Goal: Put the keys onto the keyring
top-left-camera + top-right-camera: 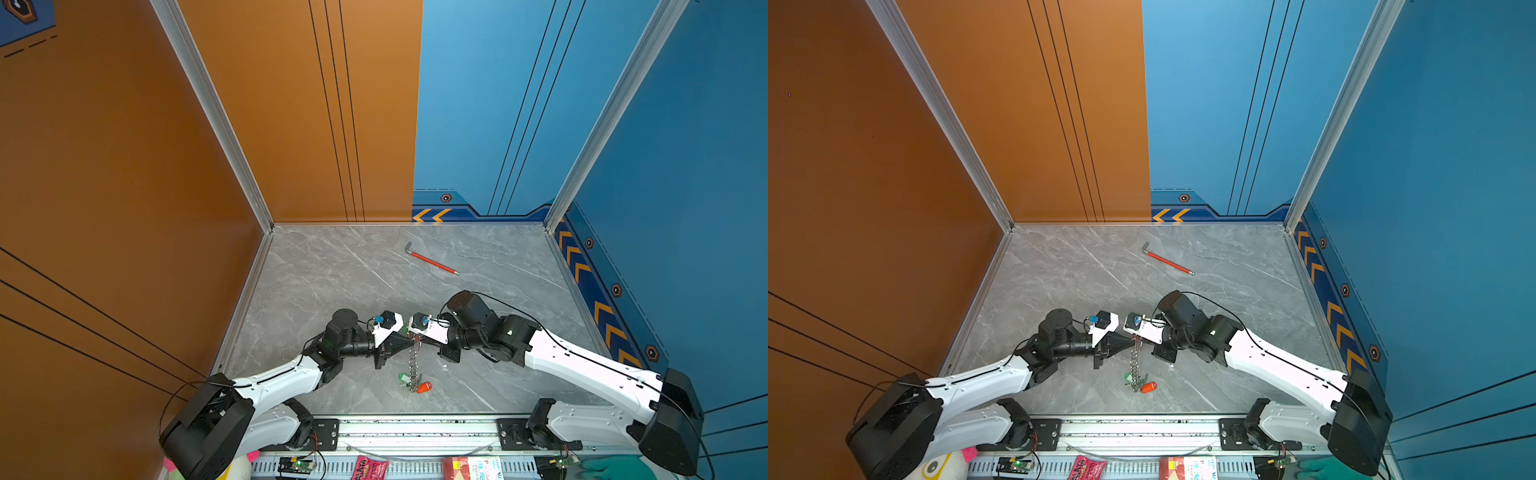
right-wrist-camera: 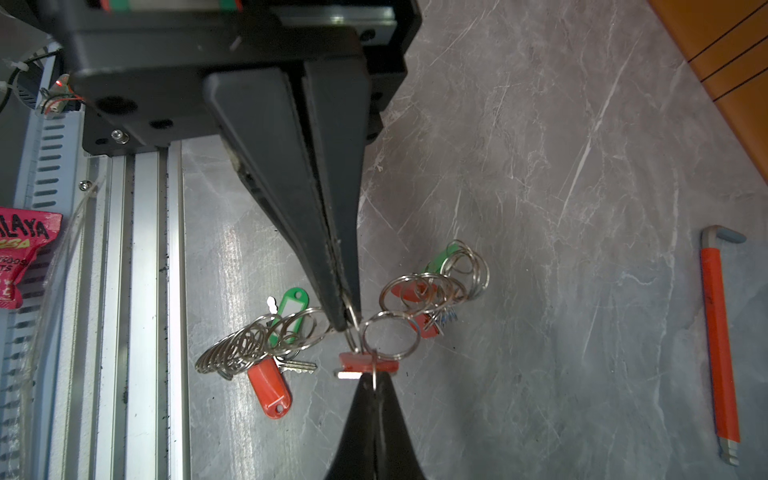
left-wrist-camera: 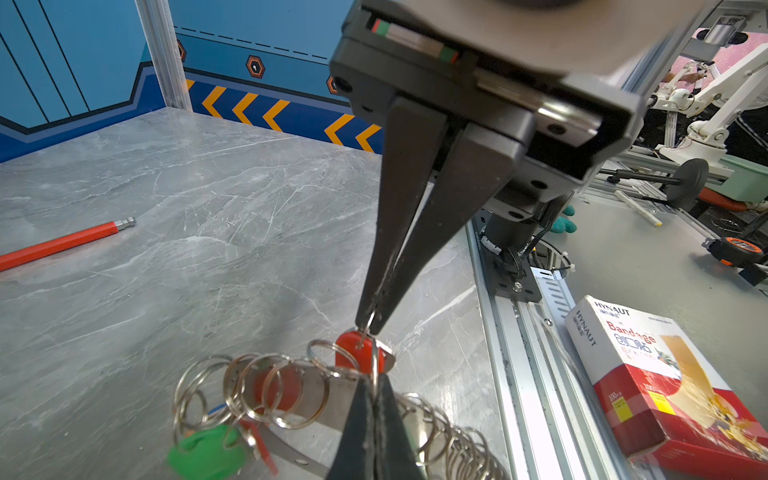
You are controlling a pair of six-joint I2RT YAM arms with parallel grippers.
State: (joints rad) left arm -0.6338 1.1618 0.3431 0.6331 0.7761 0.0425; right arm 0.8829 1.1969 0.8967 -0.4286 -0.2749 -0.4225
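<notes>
Grey marble table (image 1: pixel 332 270): we are holding keyring (image 1: pixel 412 365) above it, left gripper (image 1: pixel 409 339) and right gripper (image 1: pixel 420 342) each pinching small ring, tips nearly meeting; green- and orange-tagged keys (image 1: pixel 424 387) are sitting at chain's lower end.

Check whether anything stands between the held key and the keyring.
Nothing visible does. The right gripper pinches the orange key by its ring, right against the keyring chain that the left gripper pinches. The wrench lies well away.
</notes>
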